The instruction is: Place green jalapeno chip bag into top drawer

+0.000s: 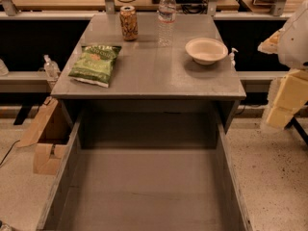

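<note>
The green jalapeno chip bag lies flat on the left side of the grey tabletop, near its front edge. The top drawer is pulled open below the tabletop, with a wide grey floor and low side walls, and nothing lies in it. My arm comes in at the right edge of the view. My gripper hangs there beside the table's right front corner, far to the right of the bag and touching neither the bag nor the drawer.
A tan patterned can and a clear water bottle stand at the back of the tabletop. A white bowl sits at the right. Cardboard pieces lean left of the drawer. A wooden bench runs behind.
</note>
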Controlling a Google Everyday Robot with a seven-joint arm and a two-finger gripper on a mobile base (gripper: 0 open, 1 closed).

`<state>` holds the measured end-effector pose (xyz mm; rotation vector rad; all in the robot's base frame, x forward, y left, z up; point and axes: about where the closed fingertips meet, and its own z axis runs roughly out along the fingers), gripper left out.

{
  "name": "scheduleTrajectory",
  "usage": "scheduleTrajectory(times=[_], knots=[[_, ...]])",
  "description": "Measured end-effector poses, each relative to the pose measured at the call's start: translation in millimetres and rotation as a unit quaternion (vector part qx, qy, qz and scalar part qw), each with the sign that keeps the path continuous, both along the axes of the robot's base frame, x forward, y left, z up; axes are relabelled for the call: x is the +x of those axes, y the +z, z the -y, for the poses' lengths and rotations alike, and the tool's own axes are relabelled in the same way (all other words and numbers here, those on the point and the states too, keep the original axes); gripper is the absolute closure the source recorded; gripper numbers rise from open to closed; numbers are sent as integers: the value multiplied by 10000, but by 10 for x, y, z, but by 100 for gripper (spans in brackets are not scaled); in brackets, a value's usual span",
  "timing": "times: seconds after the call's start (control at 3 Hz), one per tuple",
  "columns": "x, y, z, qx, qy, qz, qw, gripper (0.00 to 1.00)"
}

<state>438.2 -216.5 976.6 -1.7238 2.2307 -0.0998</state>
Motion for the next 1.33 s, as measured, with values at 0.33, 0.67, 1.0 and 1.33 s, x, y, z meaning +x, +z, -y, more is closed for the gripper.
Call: scheduleTrajectory(times=[0.33,0.67,1.0,1.33], knots=[[0,0,0,0,0,0,10000,0],[239,-102,-158,140,45,61,9999,0],[793,-300,-540,655,75,194,9976,0],[1364,-381,-1042,1101,204,526,9923,0]])
